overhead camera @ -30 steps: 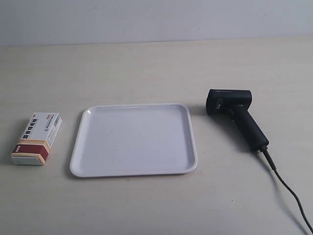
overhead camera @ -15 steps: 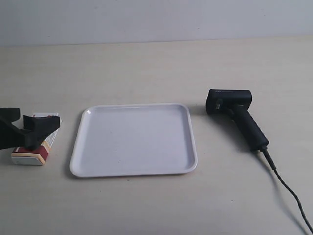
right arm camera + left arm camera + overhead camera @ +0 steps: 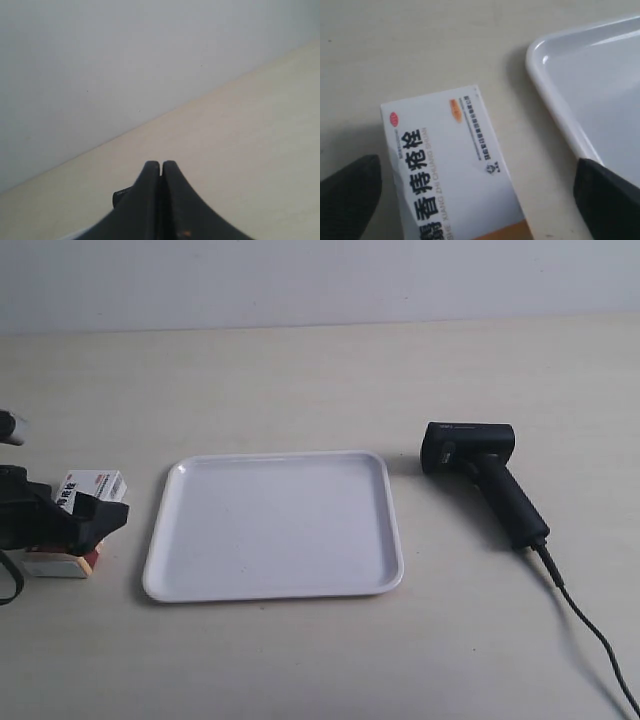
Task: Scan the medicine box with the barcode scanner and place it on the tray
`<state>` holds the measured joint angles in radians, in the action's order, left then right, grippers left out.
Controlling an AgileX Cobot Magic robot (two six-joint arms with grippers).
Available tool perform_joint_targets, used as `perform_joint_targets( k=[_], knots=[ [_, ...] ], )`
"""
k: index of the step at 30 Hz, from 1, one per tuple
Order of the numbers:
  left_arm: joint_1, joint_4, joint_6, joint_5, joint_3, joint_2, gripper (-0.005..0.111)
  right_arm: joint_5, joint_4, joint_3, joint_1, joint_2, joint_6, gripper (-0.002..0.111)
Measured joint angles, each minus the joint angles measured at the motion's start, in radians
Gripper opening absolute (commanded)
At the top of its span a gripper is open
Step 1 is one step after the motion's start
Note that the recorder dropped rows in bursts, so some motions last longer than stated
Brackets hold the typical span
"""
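The medicine box (image 3: 95,483) lies flat on the table to the left of the tray (image 3: 275,525). Only its white end and its red-banded end show, because my left gripper (image 3: 62,520) stands over its middle. In the left wrist view the box (image 3: 445,160) lies between the two black fingers (image 3: 350,195) of the open left gripper (image 3: 480,200), with gaps on both sides. The tray's rim (image 3: 555,95) is close by. The black barcode scanner (image 3: 480,465) lies on its side to the right of the tray. My right gripper (image 3: 161,167) is shut on nothing, and a black corner of the scanner (image 3: 122,195) peeks past it.
The scanner's dark cable (image 3: 590,630) runs from the handle's base to the exterior view's lower right corner. A pale wall (image 3: 320,280) rises behind the table. The right arm does not show in the exterior view.
The left arm came in from the exterior view's left edge over the last second. Its open gripper has now moved farther over the box and lower, covering the box's middle.
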<state>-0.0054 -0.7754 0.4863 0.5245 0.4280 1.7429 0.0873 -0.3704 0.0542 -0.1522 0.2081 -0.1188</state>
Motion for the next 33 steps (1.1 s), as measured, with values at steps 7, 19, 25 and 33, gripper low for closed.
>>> perform_joint_targets(
  k=[7, 19, 25, 33],
  knots=[
    [0.000, 0.005, -0.030, -0.008, 0.028, 0.081, 0.104, -0.087, 0.002, 0.008, -0.101, 0.182, 0.018, 0.003],
    [0.000, -0.038, -0.035, 0.019, 0.032, 0.090, 0.001, -0.087, 0.004, 0.211, -0.297, 0.717, 0.103, 0.026],
    [0.000, -0.187, 0.037, 0.117, 0.038, 0.004, 0.000, -0.087, 0.006, 0.366, -0.333, 1.073, 0.261, 0.075],
    [-0.043, -0.789, 0.384, 0.324, 0.275, -0.047, 0.000, -0.128, 0.006, 0.524, -0.333, 1.390, 0.448, 0.093]
  ],
)
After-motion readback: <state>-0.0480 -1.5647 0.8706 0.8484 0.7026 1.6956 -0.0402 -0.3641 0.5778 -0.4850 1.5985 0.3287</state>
